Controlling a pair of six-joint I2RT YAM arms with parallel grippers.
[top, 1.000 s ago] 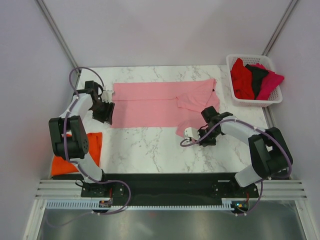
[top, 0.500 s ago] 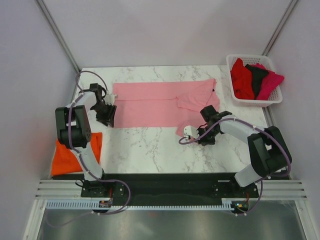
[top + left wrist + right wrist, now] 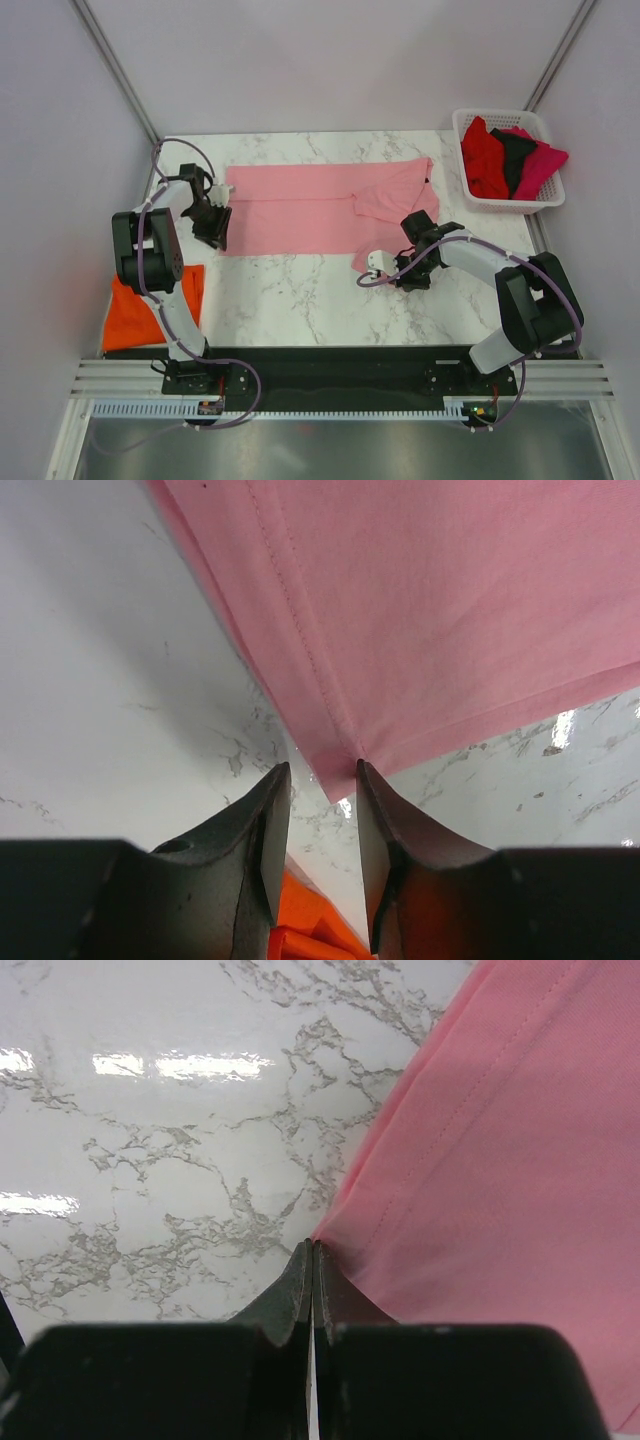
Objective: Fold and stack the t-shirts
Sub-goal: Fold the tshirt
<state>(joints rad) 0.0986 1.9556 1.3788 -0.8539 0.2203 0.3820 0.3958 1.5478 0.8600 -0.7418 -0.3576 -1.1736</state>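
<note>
Table (image 3: pixel 290 295) near-centre open btwn arms. Obstacles: pink t-shirt (image 3: pixel 300 210) far half, basket (image 3: pixel 507 206) far-right, orange t-shirt (image 3: pixel 130 318) near-left.

Pink t-shirt (image 3: pixel 450 610) – soft matt knit cloth, smooth, with a stitched hem line near the edge. Table (image 3: pixel 150 1160): white marble-look top with grey veins, glossy, throws back lamp glare. Left gripper (image 3: pixel 323 780) fingers (image 3: pixel 270 830) are matt black, plastic by the look, faintly grainy; right gripper (image 3: pixel 312 1250) has the same finish. Basket (image 3: pixel 510 206) – white slotted plastic. Orange t-shirt (image 3: pixel 135 318) is matt cloth too.
</note>
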